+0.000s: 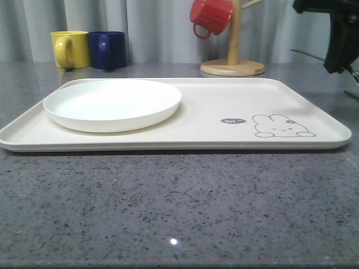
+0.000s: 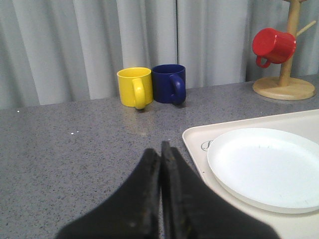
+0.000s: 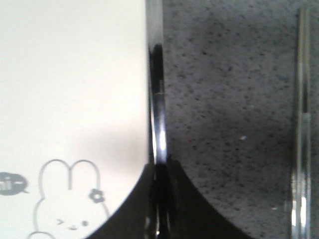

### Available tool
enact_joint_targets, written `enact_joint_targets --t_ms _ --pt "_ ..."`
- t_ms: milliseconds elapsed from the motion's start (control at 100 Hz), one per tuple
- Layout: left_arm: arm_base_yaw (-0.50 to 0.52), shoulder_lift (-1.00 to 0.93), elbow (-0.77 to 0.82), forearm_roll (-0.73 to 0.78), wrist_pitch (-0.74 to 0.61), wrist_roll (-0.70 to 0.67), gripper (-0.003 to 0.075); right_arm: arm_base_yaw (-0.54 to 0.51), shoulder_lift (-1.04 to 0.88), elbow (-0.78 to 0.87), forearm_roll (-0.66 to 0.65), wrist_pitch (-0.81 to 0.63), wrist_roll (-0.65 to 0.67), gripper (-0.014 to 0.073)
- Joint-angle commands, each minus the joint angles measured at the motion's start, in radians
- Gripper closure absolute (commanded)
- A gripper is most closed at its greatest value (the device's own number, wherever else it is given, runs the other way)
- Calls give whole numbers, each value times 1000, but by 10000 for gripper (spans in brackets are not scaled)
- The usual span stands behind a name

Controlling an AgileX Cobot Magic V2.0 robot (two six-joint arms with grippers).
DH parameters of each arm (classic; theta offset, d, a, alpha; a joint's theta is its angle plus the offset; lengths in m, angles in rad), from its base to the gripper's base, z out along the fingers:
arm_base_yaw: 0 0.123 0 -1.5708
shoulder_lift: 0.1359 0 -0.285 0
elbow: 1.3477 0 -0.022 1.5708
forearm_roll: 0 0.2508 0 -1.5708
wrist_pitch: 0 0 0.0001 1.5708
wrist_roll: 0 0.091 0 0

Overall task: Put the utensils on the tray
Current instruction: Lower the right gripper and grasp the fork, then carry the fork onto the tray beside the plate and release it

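Observation:
The cream tray (image 1: 314, 106) with the bunny drawing lies across the grey table. My right gripper (image 3: 159, 167) is shut on a slim shiny utensil (image 3: 158, 119), whose shaft runs along the tray's right edge (image 3: 75, 74); I cannot tell which piece it is. In the front view that gripper (image 1: 339, 56) hangs high at the far right, above the tray's corner. Another silver utensil (image 3: 301, 124) lies on the table to the right of the tray. My left gripper (image 2: 160, 149) is shut with nothing in it, over bare table left of the tray (image 2: 192, 142).
A round white plate (image 1: 112, 103) sits on the tray's left half. Behind the tray stand a yellow mug (image 1: 70, 49) and a blue mug (image 1: 107, 49). A red mug (image 1: 210, 17) hangs on a wooden stand (image 1: 233, 66). A curtain closes off the back.

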Motion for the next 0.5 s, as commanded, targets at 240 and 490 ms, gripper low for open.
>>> enact_joint_targets --t_ms 240,490 --pt "0 7 -28 -12 -77 2 739 245 -8 -43 -129 -135 303 652" --pt "0 7 -28 -12 -77 2 739 376 68 -54 -277 -179 502 652"
